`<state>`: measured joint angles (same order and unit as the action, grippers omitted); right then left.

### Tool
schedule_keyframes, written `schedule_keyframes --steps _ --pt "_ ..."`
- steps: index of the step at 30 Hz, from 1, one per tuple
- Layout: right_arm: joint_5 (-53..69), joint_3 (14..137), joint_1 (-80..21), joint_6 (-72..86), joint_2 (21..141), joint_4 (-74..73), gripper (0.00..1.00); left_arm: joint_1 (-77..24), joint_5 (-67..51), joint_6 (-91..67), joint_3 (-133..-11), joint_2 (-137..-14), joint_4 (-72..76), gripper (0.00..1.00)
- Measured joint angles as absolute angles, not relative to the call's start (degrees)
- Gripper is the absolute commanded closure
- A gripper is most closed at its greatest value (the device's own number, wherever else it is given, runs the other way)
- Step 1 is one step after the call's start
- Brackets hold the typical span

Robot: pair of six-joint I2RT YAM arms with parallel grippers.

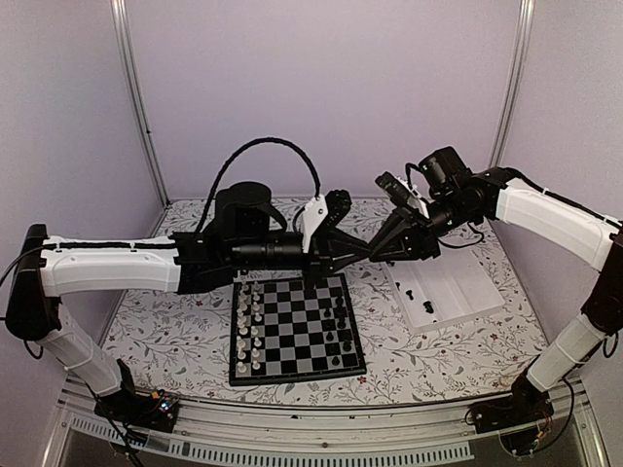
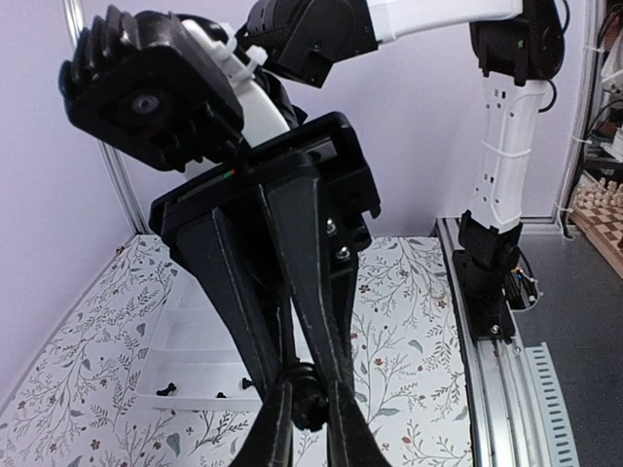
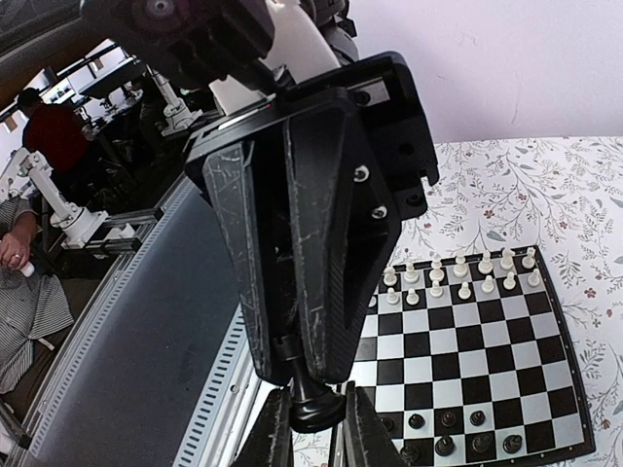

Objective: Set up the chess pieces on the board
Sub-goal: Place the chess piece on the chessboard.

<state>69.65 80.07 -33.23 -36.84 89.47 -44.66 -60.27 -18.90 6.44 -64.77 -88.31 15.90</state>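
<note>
Left tool (image 3: pixel 311 372) and right tool (image 2: pixel 300 376) meet tip to tip in the air above the far edge of the board (image 1: pixel 302 336), both narrowed onto a single black chessman (image 3: pixel 316 407) held between them. Each tool's fingers sit nearly together on the piece, one pair at its top and the other at its base; which pair carries the weight cannot be told. The arms reach in level from either side of the board, well clear of its surface. The board lies flat on the flower-patterned table (image 1: pixel 185 331). White chessmen (image 1: pixel 249 326) stand in two files along the board's left side. Black chessmen (image 1: pixel 339 329) stand on the files along the board's right side, with several squares there unfilled. A white ridged tray (image 1: pixel 458 282) lies on the table just right of the board, apart from its rim, and a few loose black pieces (image 1: pixel 426 307) rest in the tray near the side closest to the board.
</note>
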Motion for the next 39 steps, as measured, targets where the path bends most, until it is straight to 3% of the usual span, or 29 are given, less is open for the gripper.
schedule_keyframes --steps 5,8,21,39 --pt "69.2 80.0 -33.1 -36.8 89.5 -44.5 0.57 -60.3 -19.0 6.0 -64.9 -88.3 15.6 0.95" --pt "67.6 78.9 -32.5 -37.2 89.0 -44.1 0.51 -60.3 -18.7 6.1 -65.6 -88.3 14.1 0.95" --pt "59.9 63.1 -14.0 -38.7 78.3 -39.4 0.48 -61.9 -17.2 8.8 -66.8 -90.2 -5.0 0.95" --pt "57.5 56.1 -12.7 -38.1 75.8 -34.3 0.47 -68.3 -11.9 13.2 -75.0 -110.3 -21.7 0.96"
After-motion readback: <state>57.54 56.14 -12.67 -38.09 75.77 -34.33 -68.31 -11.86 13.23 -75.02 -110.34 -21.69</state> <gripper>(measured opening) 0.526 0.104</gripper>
